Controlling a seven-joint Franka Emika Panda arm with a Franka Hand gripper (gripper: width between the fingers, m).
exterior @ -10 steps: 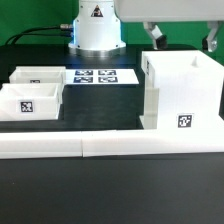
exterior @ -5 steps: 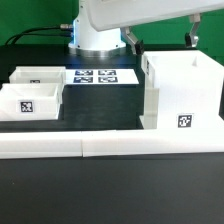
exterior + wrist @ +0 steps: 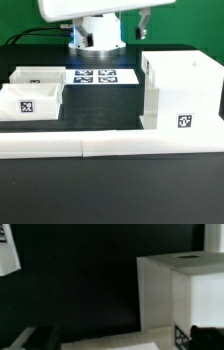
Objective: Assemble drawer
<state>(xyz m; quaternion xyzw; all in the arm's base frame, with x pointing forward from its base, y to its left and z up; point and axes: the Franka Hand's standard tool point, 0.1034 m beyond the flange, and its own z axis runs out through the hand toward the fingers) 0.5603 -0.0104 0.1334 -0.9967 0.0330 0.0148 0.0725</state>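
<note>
On the exterior view's left, two trays lie open side up on the dark bench (image 3: 100, 108). The front tray (image 3: 28, 103) sits just before the rear tray (image 3: 36, 75), touching or nearly so. Their tags face the camera, I judge so that each can be tracked and taken from above. Neither is in the casing yet.

In the middle, the marker board (image 3: 100, 76) lies flat before the arm's base (image 3: 100, 35). Along the front runs the long white bar (image 3: 110, 146), probably a stop to square parts against.

On the right, the casing (image 3: 185, 90) stands just behind that bar, well apart from the trays, its opening apparently upward. The pincer (image 3: 122, 338) hangs high, wide and empty. Its fingers (image 3: 205, 332) straddle dark bench beside the casing's wall. Assembly seems barely begun.
</note>
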